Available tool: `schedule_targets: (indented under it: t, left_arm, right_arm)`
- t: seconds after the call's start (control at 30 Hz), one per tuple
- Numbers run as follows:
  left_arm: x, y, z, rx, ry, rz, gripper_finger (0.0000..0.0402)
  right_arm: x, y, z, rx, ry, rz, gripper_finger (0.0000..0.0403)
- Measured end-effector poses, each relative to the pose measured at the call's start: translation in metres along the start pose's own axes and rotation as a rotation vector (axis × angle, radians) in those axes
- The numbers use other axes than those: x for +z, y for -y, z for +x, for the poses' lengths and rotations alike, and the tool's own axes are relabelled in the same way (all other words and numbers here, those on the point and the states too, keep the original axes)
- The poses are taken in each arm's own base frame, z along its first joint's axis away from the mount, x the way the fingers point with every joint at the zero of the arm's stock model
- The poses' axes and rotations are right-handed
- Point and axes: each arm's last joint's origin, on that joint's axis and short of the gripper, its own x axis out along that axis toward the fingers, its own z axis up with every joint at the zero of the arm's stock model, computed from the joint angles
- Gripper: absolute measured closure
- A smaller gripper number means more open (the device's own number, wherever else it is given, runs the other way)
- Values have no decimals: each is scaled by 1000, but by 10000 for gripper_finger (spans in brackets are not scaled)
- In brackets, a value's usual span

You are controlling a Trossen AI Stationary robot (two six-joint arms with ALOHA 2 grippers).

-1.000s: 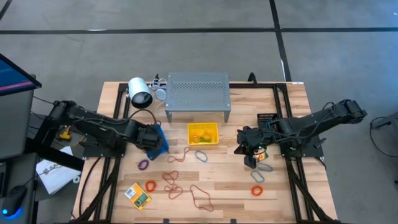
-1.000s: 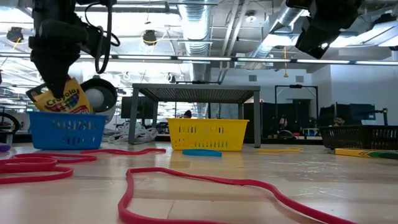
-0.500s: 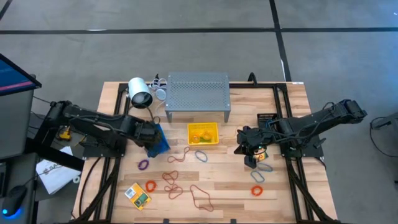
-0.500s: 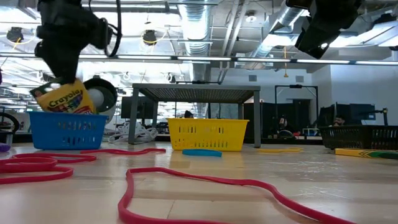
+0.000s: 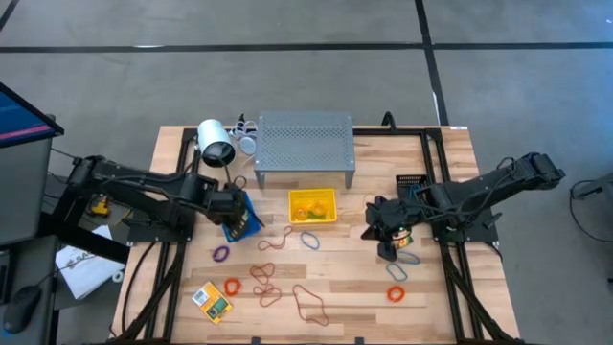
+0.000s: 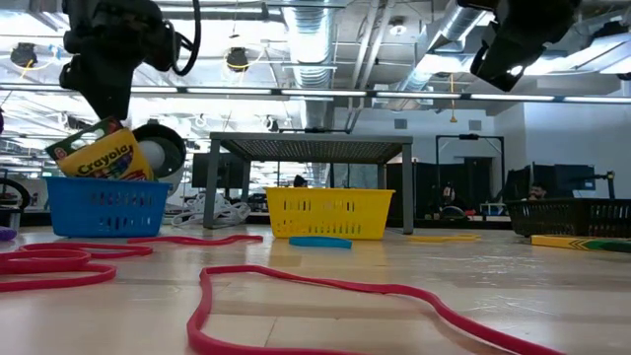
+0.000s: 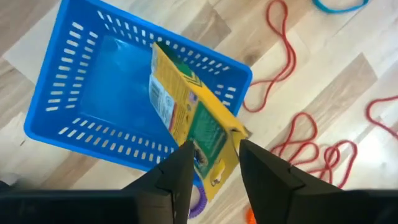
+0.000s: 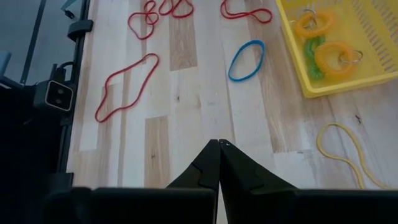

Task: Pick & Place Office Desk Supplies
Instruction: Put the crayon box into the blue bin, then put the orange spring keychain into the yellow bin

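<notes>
Two arms work over one wooden bench (image 5: 431, 297), and the step in hand looks like the letting-go of a crayon box (image 7: 196, 127) into the blue bin (image 7: 81, 93) at the left. The left end effector (image 7: 214, 163) hangs just above that bin with its fingers parted on either side of the box's upper edge and not squeezing it; the box leans tilted inside the bin, its top sticking out over the rim. To finish well, I judge the arm should lift straight up with the fingers wide, so that neither finger catches the box and tips it out or drags the light bin across the bench. The right end effector (image 8: 219, 149) waits over the right side of the bench, its fingers shut together on nothing. By count, largest first: one grey metal shelf (image 5: 304, 146) at the back; three bins, the blue one, a yellow bin (image 5: 313, 207) in front of the shelf with orange and green bands in it, and a black bin (image 5: 412, 182) near the right arm; three crayon boxes, the second crayon box (image 5: 212, 300) lying flat near the front left and the third under the right arm; and about a dozen loose rubber bands on the bench, among them several long red bands (image 5: 308, 303), a purple band (image 5: 220, 254) and a blue band (image 8: 245, 60), though the smallest are hard to count exactly.
</notes>
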Motion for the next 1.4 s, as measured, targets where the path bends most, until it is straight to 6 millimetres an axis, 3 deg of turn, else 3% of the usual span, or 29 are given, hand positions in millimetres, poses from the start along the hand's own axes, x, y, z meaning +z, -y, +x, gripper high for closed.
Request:
schedule_targets:
  t: [0.4, 0.63, 0.7, 1.0, 1.4]
  left_arm:
    - [6, 13, 30, 62, -75, 61, 319]
    - [9, 15, 33, 85, -47, 77, 391]
    - [10, 14, 33, 84, -47, 74, 395]
    - [16, 7, 25, 61, -8, 44, 373]
    - [18, -8, 4, 14, 46, -15, 248]
  right_arm:
    - [-2, -5, 0, 17, 1, -9, 402]
    - [-3, -8, 0, 27, 0, -16, 402]
    - [-3, -9, 0, 32, 1, -20, 402]
    - [-3, -11, 0, 38, 3, -17, 402]
    - [-4, -12, -1, 44, 5, -14, 402]
